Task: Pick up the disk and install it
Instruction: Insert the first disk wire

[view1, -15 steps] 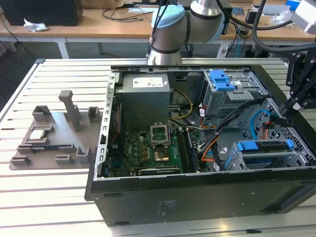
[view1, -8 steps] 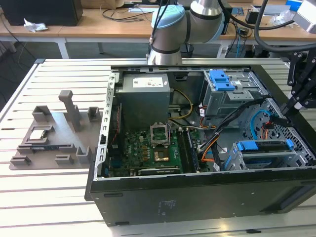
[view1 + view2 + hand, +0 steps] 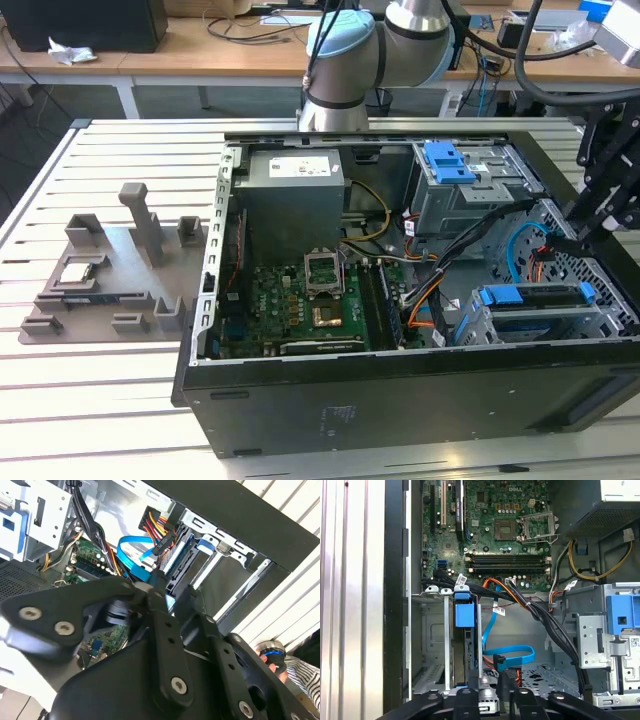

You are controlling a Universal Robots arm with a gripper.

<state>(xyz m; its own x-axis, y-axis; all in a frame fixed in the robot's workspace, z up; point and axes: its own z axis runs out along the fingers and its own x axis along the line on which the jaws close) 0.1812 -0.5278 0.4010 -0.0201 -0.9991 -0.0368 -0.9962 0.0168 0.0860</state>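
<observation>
The exterior view looks down from high and well back at the open black metal computer case [image 3: 400,300]. Both wrist views sit close inside it, sharing its green motherboard [image 3: 495,530] [image 3: 92,555].

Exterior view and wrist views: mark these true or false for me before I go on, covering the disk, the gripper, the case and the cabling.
1. The disk in its blue carrier sits in the drive cage inside the case. True.
2. The case is closed on top. False: it is open, with the motherboard showing.
3. The gripper hangs over the grey fixture plate. False: it is at the case's end on the exterior view's right, by the drive cage, far from the grey fixture plate.
4. A blue flat cable lies inside the case near the drive cage. True.
</observation>
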